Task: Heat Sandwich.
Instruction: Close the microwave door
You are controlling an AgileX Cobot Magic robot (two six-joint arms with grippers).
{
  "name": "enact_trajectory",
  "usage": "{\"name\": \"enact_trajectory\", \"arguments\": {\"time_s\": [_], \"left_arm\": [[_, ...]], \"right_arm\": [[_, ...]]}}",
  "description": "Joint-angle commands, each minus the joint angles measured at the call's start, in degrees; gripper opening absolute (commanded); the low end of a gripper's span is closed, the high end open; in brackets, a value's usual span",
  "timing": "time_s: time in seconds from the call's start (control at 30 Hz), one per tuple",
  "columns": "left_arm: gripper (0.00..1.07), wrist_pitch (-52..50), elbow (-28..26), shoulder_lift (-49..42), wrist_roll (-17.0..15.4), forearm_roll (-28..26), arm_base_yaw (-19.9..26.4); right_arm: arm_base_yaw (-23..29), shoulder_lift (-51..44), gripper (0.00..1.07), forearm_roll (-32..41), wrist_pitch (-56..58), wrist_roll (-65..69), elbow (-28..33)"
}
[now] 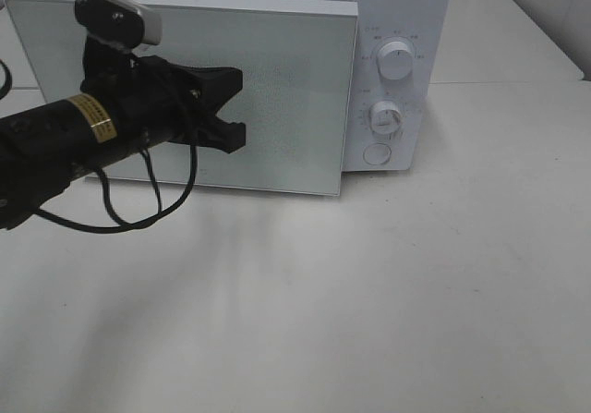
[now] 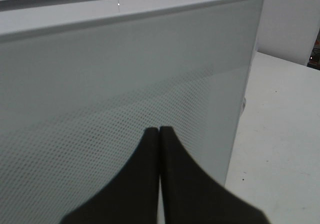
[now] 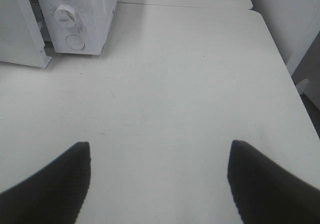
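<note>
The sandwich is out of view. A white microwave (image 1: 399, 25) stands at the back of the table, and its glass door (image 1: 277, 90) sits slightly ajar, with its right edge standing off the body. My left gripper (image 1: 236, 108) is shut, and its black fingertips are at the door's front, right of middle. In the left wrist view the two fingers (image 2: 145, 184) lie pressed together against the dotted door panel (image 2: 125, 73). My right gripper (image 3: 160, 151) is open over the bare table, with nothing between its fingers (image 3: 70, 184).
The microwave's control panel has two dials (image 1: 395, 62) (image 1: 386, 115) and a round button (image 1: 377, 153). The right wrist view shows the lower dial (image 3: 66, 14), the door's edge (image 3: 20, 28) and the table's right edge (image 3: 287, 68). A cable (image 1: 138, 210) hangs under the left arm.
</note>
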Motion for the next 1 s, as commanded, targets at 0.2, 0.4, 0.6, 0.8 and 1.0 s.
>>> {"name": "enact_trajectory", "arguments": {"time_s": [0.2,0.4,0.6,0.8,1.0], "left_arm": [[0.0,5.16,-8.48,4.07,0.11,-3.9,-4.13],[0.0,6.65,-12.95,6.59,0.06,-5.61,-5.84],[0.0,9.45,-17.7,8.71,-0.06,-5.56,-6.53],[0.0,12.03,-22.06,10.6,-0.06,-5.67,-6.65],[0.0,14.27,-26.07,12.89,-0.06,-5.9,-6.65]], "right_arm": [[-0.34,-1.43,0.74,0.23,-0.69,0.63,0.11],[-0.34,-1.43,0.74,0.23,-0.69,0.63,0.11],[-0.34,-1.43,0.74,0.23,-0.69,0.63,0.11],[-0.34,-1.43,0.74,0.23,-0.69,0.63,0.11],[-0.34,-1.43,0.74,0.23,-0.69,0.63,0.11]]}}
